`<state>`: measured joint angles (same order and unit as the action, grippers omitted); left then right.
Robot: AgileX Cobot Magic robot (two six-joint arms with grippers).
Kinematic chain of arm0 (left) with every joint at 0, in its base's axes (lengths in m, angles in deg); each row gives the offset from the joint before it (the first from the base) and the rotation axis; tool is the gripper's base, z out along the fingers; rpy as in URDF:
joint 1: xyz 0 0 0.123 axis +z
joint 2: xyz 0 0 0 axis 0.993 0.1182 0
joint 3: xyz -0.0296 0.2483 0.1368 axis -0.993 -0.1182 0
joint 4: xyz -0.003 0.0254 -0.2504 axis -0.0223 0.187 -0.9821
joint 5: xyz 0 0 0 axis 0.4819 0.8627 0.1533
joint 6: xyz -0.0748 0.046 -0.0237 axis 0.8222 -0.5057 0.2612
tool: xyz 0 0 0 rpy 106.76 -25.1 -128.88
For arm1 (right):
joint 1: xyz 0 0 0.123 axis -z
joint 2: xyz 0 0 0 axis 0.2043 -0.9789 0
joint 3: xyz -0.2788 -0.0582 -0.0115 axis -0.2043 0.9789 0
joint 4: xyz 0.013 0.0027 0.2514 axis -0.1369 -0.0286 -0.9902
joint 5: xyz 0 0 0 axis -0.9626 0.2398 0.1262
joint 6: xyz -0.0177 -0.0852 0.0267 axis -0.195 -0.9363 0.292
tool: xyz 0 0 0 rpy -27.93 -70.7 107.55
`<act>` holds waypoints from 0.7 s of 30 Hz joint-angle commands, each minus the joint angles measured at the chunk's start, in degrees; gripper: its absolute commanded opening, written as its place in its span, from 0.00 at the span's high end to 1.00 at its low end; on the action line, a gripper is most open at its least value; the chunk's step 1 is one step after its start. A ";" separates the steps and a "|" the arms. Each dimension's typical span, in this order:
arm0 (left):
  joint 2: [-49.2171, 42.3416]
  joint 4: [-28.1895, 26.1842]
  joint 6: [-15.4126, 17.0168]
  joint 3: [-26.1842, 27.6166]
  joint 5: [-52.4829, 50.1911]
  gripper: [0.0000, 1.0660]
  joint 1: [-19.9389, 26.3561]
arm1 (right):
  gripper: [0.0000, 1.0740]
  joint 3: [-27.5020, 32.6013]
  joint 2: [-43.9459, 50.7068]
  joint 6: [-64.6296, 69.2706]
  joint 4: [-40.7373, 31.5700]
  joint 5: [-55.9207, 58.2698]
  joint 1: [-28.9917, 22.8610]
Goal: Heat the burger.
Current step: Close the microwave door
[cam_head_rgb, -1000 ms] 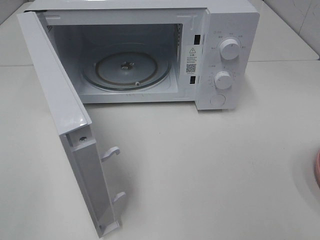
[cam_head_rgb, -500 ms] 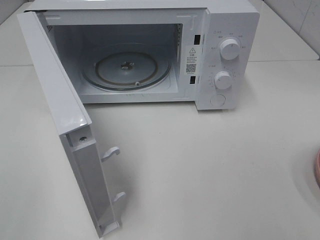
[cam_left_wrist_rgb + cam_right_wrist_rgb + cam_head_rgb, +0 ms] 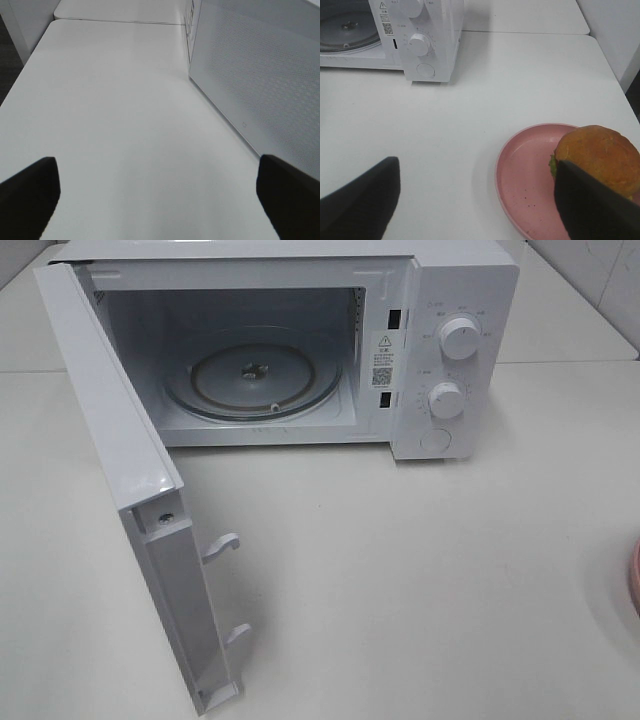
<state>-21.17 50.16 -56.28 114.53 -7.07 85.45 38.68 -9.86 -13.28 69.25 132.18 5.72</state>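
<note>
Right gripper (image 3: 477,200): lower edge of the right wrist frame; jaws spread wide, nothing between them; one dark finger overlaps the near side of the burger in the picture, contact not clear.

Burger (image 3: 600,157): lower right of the right wrist frame, seated on the pink plate (image 3: 522,175) toward its right side; glossy golden bun on top, a sliver of green at its left edge; lower layers barely visible. Judged light, soft and compressible, a loose stack that may shear or shed its top bun if squeezed hard; glossy crown likely slippery; best taken low across the sides, both bun halves between the fingers, with gentle pressure; alternatively carried by the plate rim.

Left gripper (image 3: 155,200): lower corners of the left wrist frame; fingers far apart, empty, over bare worktop (image 3: 120,115), beside the perforated door panel.

Microwave door (image 3: 120,470): left of the high frame, swung fully open toward the camera.

Microwave (image 3: 440,350): upper half of the high frame; cavity open, glass turntable (image 3: 250,380) bare; two dials on the right panel.

Hidden or cut off: in the high view, only a pink sliver of plate at the right edge, burger and both arms out of frame; dial markings too small to read.
</note>
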 commanded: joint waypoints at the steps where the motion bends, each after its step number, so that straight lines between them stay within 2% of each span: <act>1: -0.11 0.17 0.11 0.00 -0.06 0.06 0.29 | 0.29 0.11 2.01 -0.80 -0.11 -0.69 0.34; 21: -0.11 -0.11 0.17 0.00 -0.06 0.06 0.29 | 0.29 0.11 2.01 -0.80 -0.11 -0.69 0.34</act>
<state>-21.17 50.16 -56.28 114.53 -7.07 85.45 38.68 -9.86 -13.34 69.25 132.18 5.72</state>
